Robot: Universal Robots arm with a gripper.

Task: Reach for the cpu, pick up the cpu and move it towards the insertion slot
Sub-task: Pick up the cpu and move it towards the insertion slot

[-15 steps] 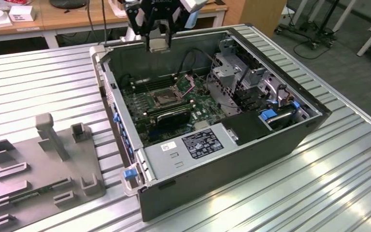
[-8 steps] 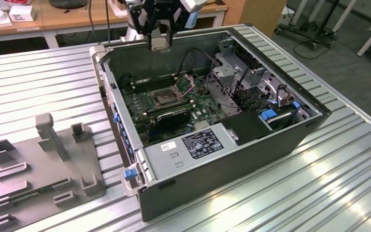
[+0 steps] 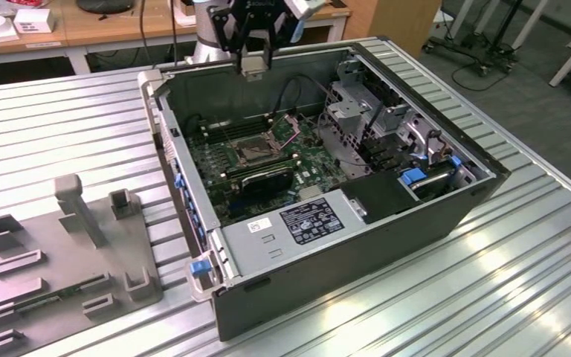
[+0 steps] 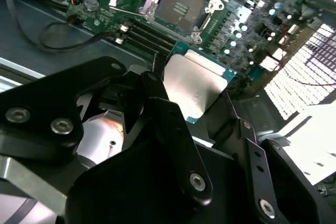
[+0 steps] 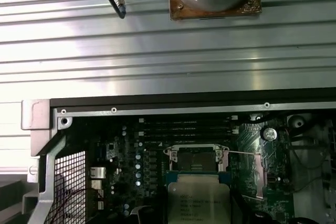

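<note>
The cpu (image 4: 197,85) is held by its edges in the hand (image 3: 253,65) above the far side of the open case (image 3: 365,245), short of the slot (image 3: 250,152), so a slip or tilt could drop it onto the board (image 3: 305,149).

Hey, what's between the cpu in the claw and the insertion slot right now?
Nothing solid. In both wrist views the cpu hangs above the board, with bare air between it and the open insertion slot; memory slots flank the socket.
</note>
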